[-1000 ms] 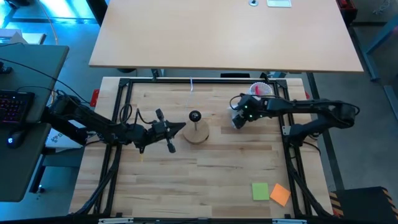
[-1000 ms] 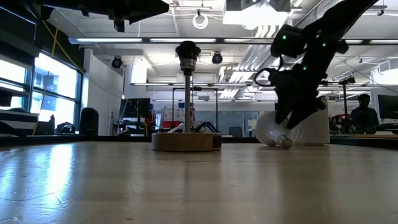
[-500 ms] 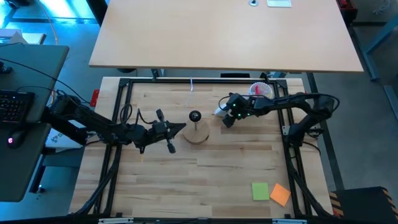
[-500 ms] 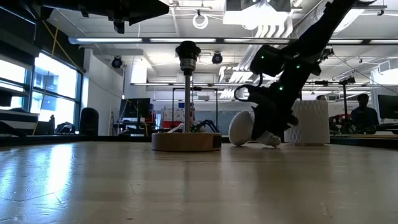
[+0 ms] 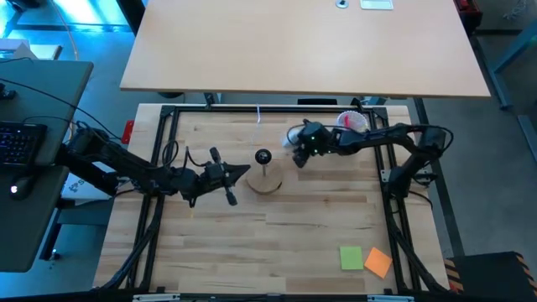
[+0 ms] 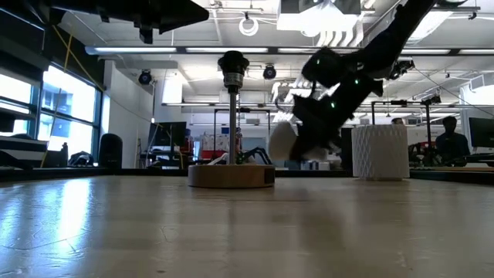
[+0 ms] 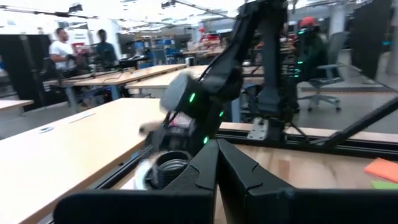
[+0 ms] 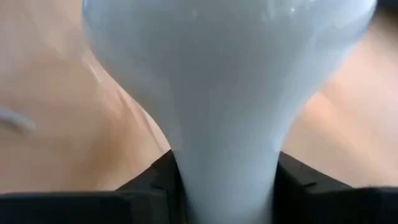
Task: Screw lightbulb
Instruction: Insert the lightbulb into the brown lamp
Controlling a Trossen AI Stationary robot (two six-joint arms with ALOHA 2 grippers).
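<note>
One bulb [image 6: 284, 142] hangs just off the table, pinched at its narrow neck by the right gripper [image 5: 299, 151], whose fingers sit half-closed around it, just beside the stand [image 5: 265, 179]. To do this well, I would turn the screw base downward and centre it over the socket [image 6: 232, 62] before lowering. The left gripper [image 5: 243, 171], fully closed and empty, waits near the stand.
</note>
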